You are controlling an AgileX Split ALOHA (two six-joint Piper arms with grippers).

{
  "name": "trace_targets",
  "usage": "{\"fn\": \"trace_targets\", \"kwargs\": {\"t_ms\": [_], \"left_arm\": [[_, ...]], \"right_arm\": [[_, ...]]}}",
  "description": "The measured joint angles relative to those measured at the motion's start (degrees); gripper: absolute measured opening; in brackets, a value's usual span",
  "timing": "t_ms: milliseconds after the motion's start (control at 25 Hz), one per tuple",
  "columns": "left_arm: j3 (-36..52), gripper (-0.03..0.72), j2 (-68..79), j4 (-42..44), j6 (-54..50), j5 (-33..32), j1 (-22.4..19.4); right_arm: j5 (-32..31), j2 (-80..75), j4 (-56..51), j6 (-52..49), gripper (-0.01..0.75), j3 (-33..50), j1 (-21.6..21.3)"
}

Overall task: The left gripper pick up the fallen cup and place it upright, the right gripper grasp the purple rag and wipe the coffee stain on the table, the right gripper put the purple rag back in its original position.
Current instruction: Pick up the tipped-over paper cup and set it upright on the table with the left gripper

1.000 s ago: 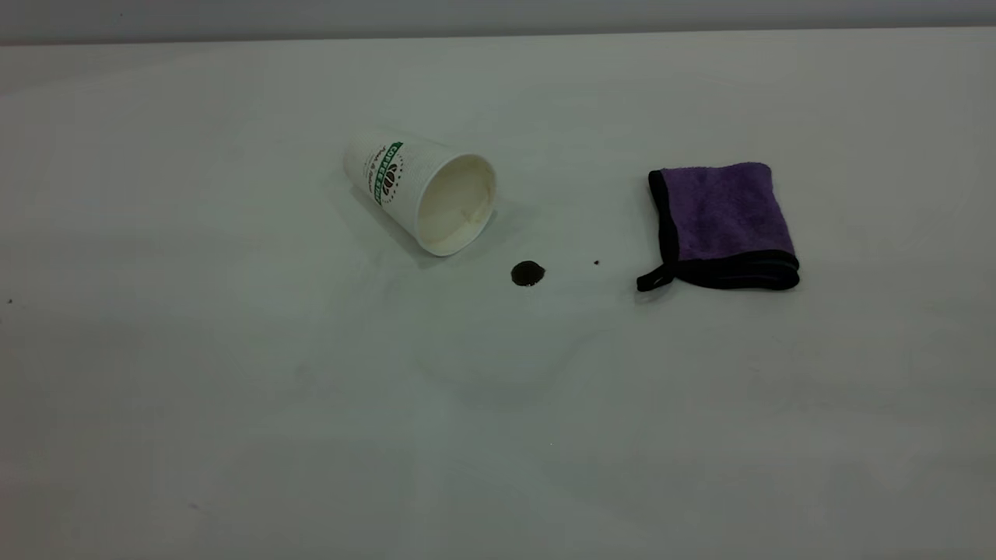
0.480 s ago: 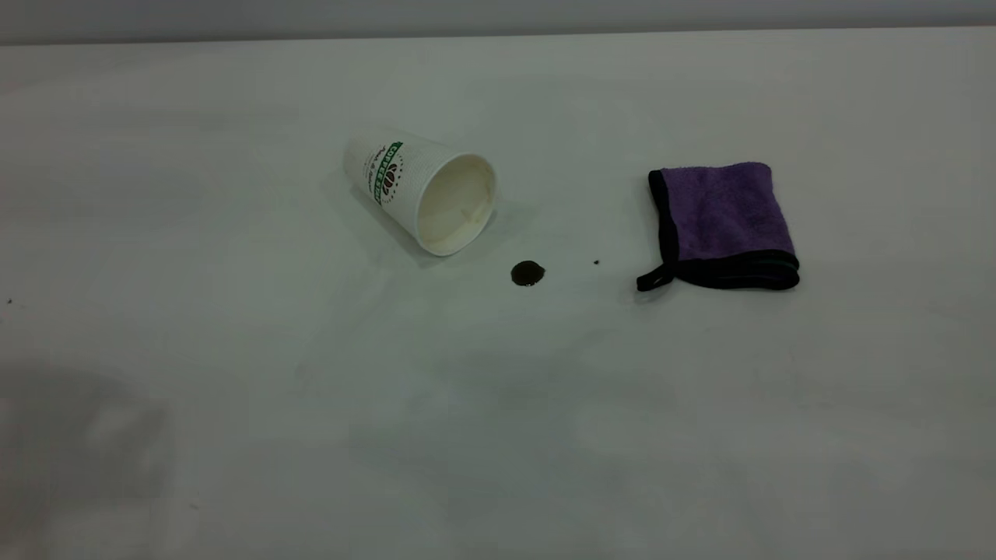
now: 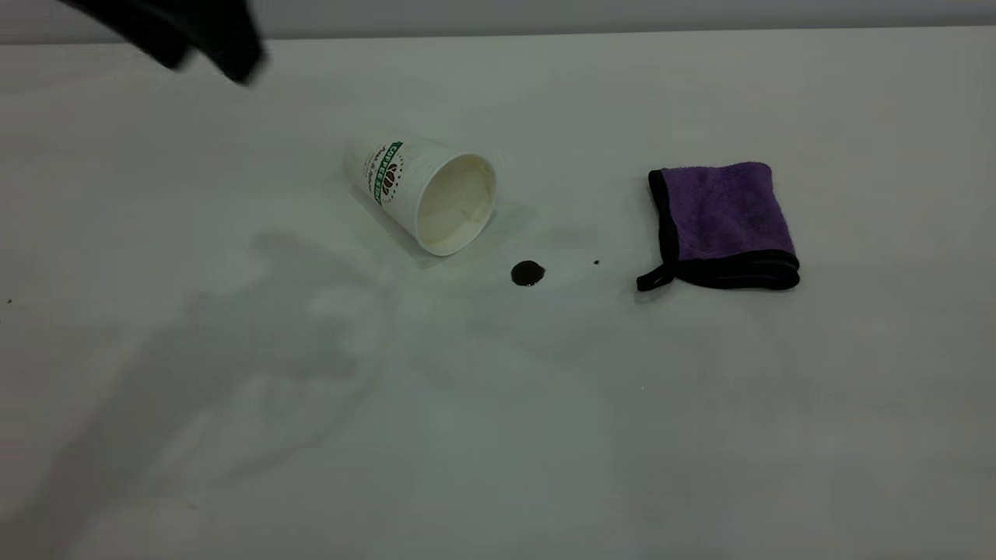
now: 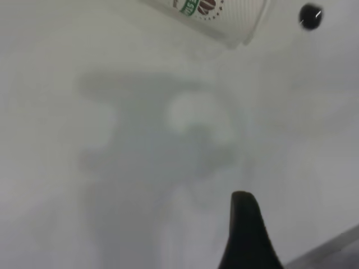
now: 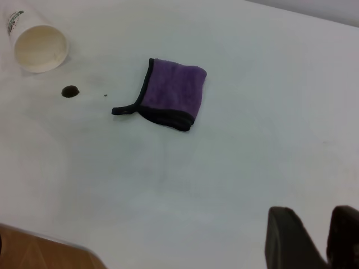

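Note:
The fallen cup (image 3: pixel 424 198) lies on its side on the white table (image 3: pixel 498 435), its cream mouth facing the front right; its green band also shows in the left wrist view (image 4: pixel 216 10). The coffee stain (image 3: pixel 527 273) sits just in front of the cup's rim. To its right rests the folded purple rag (image 3: pixel 724 222). My left gripper (image 3: pixel 206 54) hovers blurred at the far left, high up, in front and left of the cup, its fingers (image 4: pixel 242 224) apart and empty. High over the near right table, my right gripper (image 5: pixel 317 216) is partly open and empty.
A tiny dark speck (image 3: pixel 597 263) lies between the stain and the rag. The table's far edge (image 3: pixel 545 33) runs along the back. A brown surface (image 5: pixel 39 249) shows past the table's edge in the right wrist view.
The left gripper has come into the exterior view at the far left, and its shadow has spread over the table's front left. Cup, stain and rag have not moved.

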State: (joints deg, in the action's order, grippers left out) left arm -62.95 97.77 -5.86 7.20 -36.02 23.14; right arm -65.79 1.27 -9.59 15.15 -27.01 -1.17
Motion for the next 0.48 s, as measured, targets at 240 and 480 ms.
{"fn": "trace_targets", "kwargs": {"t_ms": [240,480], "left_arm": [[-9.9,0.544,13.5,17.9,-14.7,0.3,9.3],[-18.7,0.544,25.2,30.1,-27.6,1.8,14.3]], "right_arm": [[0.0,0.0,0.0,0.0,0.217,0.0,0.0],[0.0,0.0,0.0,0.0,0.228,0.0,0.0]]}}
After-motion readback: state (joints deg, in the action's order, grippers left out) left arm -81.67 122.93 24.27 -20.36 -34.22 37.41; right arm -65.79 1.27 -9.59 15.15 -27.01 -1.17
